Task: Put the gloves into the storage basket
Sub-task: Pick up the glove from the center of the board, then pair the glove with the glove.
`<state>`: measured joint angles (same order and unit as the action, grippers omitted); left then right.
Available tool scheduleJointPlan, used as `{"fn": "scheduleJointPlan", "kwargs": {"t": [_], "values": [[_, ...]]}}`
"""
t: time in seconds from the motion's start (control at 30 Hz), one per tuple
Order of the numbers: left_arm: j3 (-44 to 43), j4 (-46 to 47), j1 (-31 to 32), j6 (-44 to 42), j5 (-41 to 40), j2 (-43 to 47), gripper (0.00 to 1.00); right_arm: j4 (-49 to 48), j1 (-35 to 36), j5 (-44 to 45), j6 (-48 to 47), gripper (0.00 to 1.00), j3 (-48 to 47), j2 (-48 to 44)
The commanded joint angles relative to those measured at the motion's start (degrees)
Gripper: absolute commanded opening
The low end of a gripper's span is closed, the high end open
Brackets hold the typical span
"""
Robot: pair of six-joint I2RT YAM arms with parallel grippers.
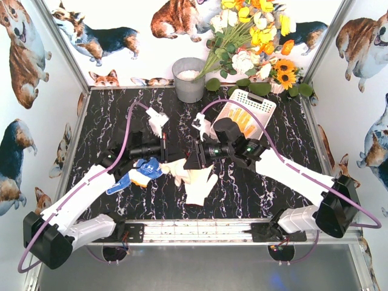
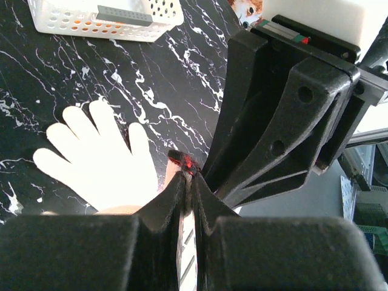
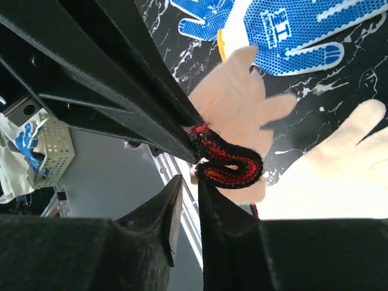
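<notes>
One cream glove (image 3: pixel 233 103), cuff (image 3: pixel 233 168) clamped in the left tool (image 2: pixel 187 173) near the storage basket (image 1: pixel 257 100), seemingly awaited handover; whether the right tool (image 3: pixel 189 203) gripped was unclear.

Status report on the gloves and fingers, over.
Left fingers shut on cream glove cuff. Right fingers nearly closed beside it, grip unclear. Storage basket not blocked.

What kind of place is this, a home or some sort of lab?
Probably a robot test booth, not a home: a left arm and a right arm bolted at the table edge, walls of printed dog panels in a metal frame, and flowers set as decoration.
</notes>
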<state>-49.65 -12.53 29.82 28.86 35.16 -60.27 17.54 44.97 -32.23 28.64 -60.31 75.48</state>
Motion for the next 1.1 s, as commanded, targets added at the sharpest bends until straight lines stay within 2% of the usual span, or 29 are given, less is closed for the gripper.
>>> {"fn": "scheduleJointPlan", "kwargs": {"t": [0.0,0.1,0.27,0.43,0.7,0.8,0.87,0.97,1.03,1.07], "values": [[1.9,4.7,0.5,1.6,1.3,1.7,0.00,1.4,0.5,4.4,-3.9,0.19,-1.9,-1.4],[2.2,5.7,0.5,1.9,0.8,2.0,0.00,4.9,0.5,9.5,-5.3,0.34,-1.5,-2.2],[1.8,5.6,0.5,1.7,1.3,1.0,0.00,3.3,0.5,11.4,-5.0,0.51,1.6,-4.6],[0.9,5.0,0.5,1.2,2.8,0.1,0.00,0.7,0.5,10.4,-5.5,0.57,2.7,-5.3],[1.1,6.0,0.5,2.3,3.7,0.1,0.00,-5.6,0.5,1.0,-5.6,0.57,2.1,-2.7],[1.8,7.4,0.6,3.2,4.1,-0.2,0.00,-5.5,0.6,1.7,-5.7,0.52,1.7,-2.3],[2.0,7.5,0.7,3.2,4.1,-0.4,0.00,-5.1,0.6,3.3,-6.0,0.34,1.9,-2.8],[1.9,7.2,0.7,2.4,3.9,-0.5,0.00,-3.9,0.6,7.3,-6.0,0.00,2.5,-4.2],[1.2,6.0,0.7,1.1,2.9,-0.8,0.02,-2.6,0.6,11.5,-6.1,0.00,3.1,-5.6],[0.6,4.8,0.7,-0.4,1.7,-1.1,0.11,-1.9,0.5,13.5,-6.4,0.00,3.6,-6.2]]}}
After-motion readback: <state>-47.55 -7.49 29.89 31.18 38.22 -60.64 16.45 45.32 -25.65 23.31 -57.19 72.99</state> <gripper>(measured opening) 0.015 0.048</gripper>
